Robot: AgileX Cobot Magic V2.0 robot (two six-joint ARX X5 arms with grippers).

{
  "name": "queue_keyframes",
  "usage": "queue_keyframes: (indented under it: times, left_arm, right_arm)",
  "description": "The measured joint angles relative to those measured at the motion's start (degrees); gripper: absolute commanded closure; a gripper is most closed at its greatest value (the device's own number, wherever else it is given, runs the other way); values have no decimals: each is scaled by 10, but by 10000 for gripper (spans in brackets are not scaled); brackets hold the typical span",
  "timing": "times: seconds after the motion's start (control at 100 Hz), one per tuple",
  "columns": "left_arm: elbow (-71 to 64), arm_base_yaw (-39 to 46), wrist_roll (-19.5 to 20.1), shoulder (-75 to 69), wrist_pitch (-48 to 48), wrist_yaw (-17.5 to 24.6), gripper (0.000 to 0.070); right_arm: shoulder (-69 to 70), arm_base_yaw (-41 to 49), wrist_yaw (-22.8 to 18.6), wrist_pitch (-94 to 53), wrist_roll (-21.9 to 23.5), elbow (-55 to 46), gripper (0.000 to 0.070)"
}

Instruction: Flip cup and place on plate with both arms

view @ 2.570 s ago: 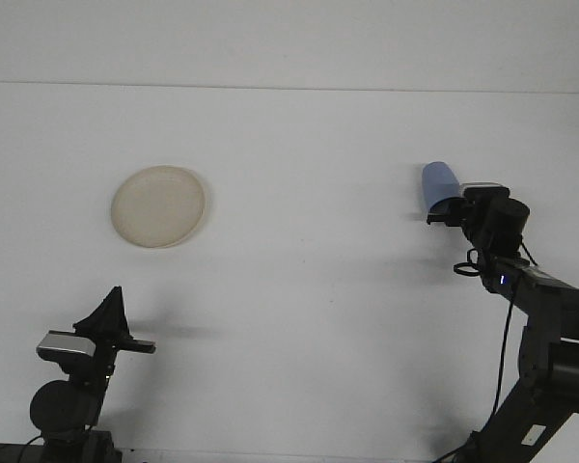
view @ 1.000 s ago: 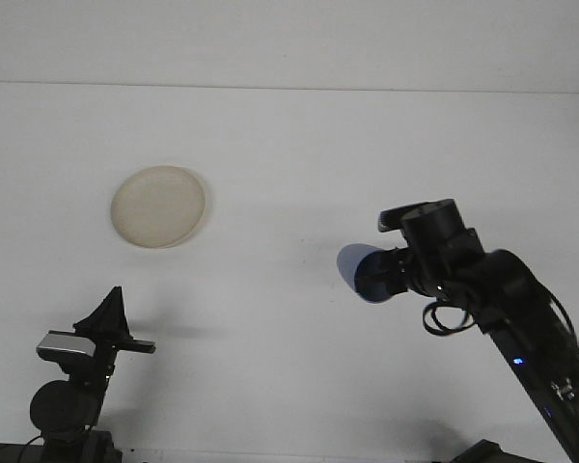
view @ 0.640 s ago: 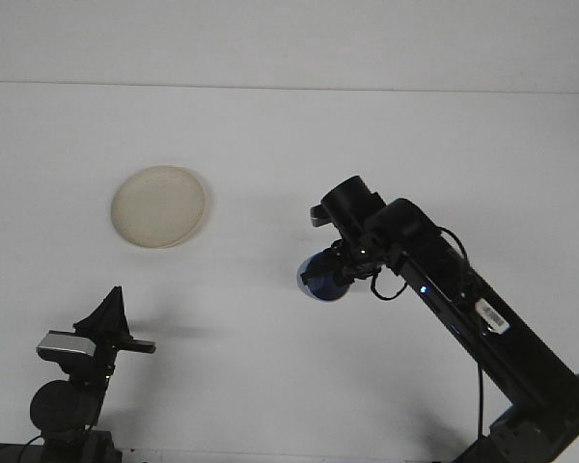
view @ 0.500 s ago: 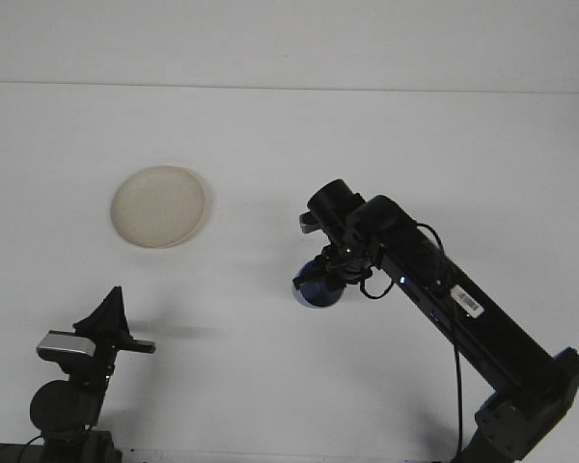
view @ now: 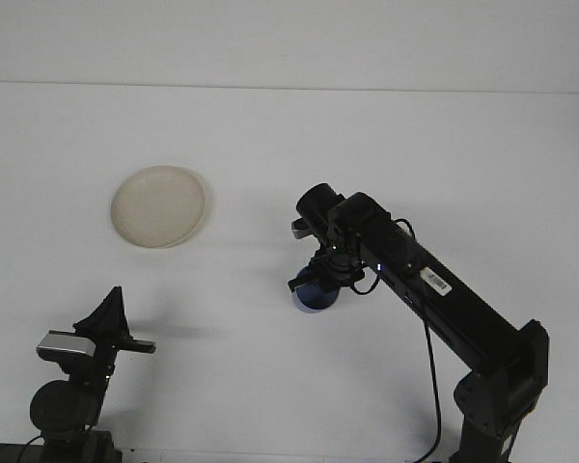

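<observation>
- The small dark-blue plastic cup (view: 317, 296) is sitting low near the middle of the white surface (view: 270, 135), well apart from both side edges and a little nearer the front edge than the back.
- It is looking light and stiff, probably thin-walled and smooth, so I judge that it could slip or tip under a careless squeeze; across the side wall near the middle of its height seems the safest place to take hold.
- The right gripper (view: 318, 282) is pointing down over the cup and seems to be pinching its wall at the rim, though the black wrist is hiding the fingertips, so I am reading the grasp from the way the cup sits under it.
- The right arm is stretching diagonally from its base at the front right corner toward the centre, wrist bent downward.
- The left gripper (view: 111, 318) is resting by the front left corner, pointing up and holding nothing; I cannot tell how its fingers are standing.
- The round pale cream plate (view: 159, 206) is lying toward the left side, well apart from the cup.
</observation>
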Motion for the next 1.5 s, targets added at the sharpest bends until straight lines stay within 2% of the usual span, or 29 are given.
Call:
queue_keyframes:
  times: [0.75,0.79,0.94,1.06,1.21,1.5]
  left_arm:
    - [0,0,0,0,0,0,689]
    - [0,0,0,0,0,0,689]
    - [0,0,0,0,0,0,689]
    - [0,0,0,0,0,0,689]
    - [0,0,0,0,0,0,689]
    - [0,0,0,0,0,0,689]
  right_arm:
    - [30,0,-2,0,-17,0,681]
    - [30,0,-2,0,-17,0,654]
    - [30,0,-2,0,-17,0,482]
    - [30,0,-2,0,-17,0,451]
    - [30,-4,-2,0,-17,6,337]
    - [25,-18,-3,0,-20,71,322]
